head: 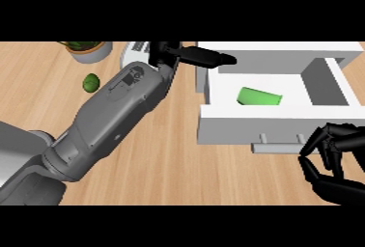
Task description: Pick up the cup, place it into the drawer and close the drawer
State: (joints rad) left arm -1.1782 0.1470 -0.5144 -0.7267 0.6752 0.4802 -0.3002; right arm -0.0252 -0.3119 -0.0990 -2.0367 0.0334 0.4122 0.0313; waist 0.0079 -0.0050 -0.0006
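Right hand [335, 164], black, sits lowest and nearest, just below the drawer's [274, 126] handle [279, 147]; its fingers are curled with tips close to the handle's right end, and contact cannot be told. Nothing shows inside that curl.

Drawer: white, boxy, flat-walled, pulled out toward the viewer from a white cabinet [285, 53]. Front panel plain; the handle is a pale bar on two short posts.

Cup [259, 97]: green, smooth, lying on its side on the drawer floor, near the middle, apart from all four walls. Bare floor lies to its left and right.

Left hand [192, 55]: black, at the drawer's back left corner, fingers stretched out toward the right along the cabinet edge, holding nothing. Its grey forearm [118, 116] runs diagonally down-left from there, smooth shell, crossing the counter [178, 169].

Counter: light wood grain. A wide open strip lies left of the drawer front and below it, between forearm and right hand.

Further left of the drawer: a small dark green rounded object [91, 82], and above it a grey pot with a plant [89, 49], cut off by the view's top edge.
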